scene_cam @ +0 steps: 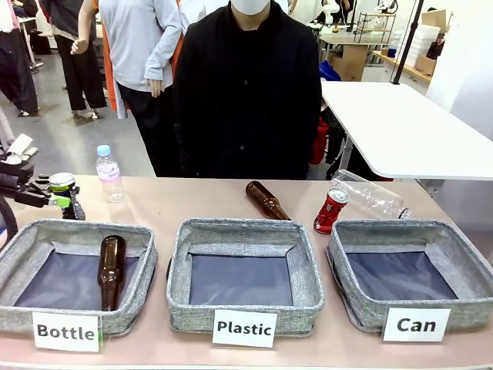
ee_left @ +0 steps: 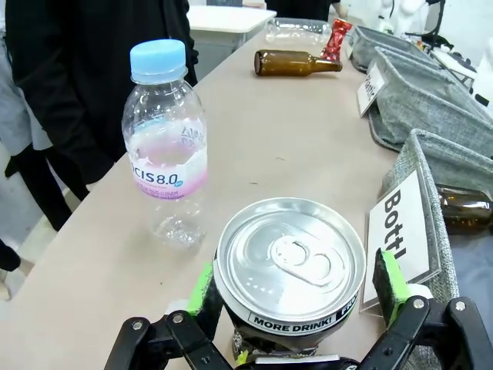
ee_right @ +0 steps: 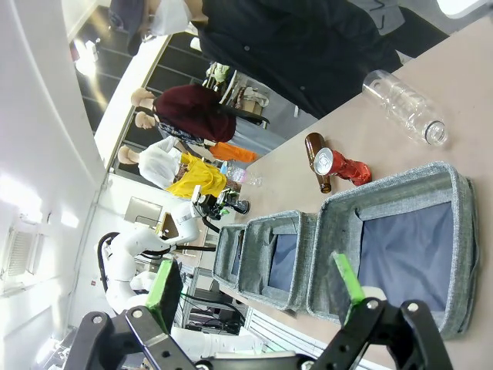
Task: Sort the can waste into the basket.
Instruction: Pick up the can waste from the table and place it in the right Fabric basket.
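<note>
No can sorted yet: the Can basket [scene_cam: 400,229] lies empty. Left gripper [ee_left: 296,284] straddles the dark can [ee_left: 289,254], jaws wide, not clamped (a gap shows on one side). The red can [scene_cam: 331,210] stands at the basket's eleven o'clock. Right gripper [ee_right: 256,284] gapes empty.

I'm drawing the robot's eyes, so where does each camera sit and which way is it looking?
Front view: between the arms, looking across the table at the person; the left gripper shows at the left edge, around the dark can.
Left wrist view: on the left wrist, looking low along the table; the dark can stands between its open jaws.
Right wrist view: on the right wrist, rolled sideways, looking over the Can basket; the open right gripper rises from below.
Shared: all three see the red can.
</note>
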Controlling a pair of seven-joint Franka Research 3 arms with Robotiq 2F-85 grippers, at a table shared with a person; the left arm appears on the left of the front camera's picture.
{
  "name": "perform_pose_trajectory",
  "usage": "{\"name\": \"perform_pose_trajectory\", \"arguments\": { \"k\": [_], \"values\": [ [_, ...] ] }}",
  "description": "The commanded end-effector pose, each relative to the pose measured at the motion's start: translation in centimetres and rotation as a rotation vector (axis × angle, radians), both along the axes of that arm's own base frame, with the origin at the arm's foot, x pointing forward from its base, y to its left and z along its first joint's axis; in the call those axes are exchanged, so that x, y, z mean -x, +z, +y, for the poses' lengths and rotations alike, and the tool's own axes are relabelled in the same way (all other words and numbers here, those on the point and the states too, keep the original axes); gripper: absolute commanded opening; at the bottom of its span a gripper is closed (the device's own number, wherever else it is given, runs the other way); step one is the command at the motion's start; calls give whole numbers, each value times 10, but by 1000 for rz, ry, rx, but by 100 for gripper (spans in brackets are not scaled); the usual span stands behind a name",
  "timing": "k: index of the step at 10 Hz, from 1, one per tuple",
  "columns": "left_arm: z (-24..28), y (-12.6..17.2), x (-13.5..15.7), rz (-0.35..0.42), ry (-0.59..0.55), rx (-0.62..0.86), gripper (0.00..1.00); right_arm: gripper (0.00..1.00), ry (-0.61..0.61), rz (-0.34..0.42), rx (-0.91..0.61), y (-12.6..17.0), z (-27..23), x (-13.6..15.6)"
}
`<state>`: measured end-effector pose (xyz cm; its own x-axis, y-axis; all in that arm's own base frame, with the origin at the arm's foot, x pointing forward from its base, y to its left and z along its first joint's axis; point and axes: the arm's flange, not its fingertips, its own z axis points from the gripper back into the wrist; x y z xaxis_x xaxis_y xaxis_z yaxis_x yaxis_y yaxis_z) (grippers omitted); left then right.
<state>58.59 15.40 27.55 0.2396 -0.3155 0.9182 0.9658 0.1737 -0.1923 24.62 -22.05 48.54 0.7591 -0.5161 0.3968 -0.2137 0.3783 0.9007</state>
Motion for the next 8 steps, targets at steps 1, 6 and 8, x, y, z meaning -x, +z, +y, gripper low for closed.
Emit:
{"name": "perform_pose_trajectory", "arguments": {
  "k": [1, 6, 8],
  "values": [
    [0, 0, -5, 1, -44, -10, 92, 100, -1, -37, -5, 1, -1, -3],
    [-3, 1, -3, 4, -34, -6, 0, 100, -1, -37, -5, 1, -1, -3],
    [-1, 4, -1, -6, -30, -10, 4, 100, -1, -37, -5, 1, -1, -3]
  ]
}}
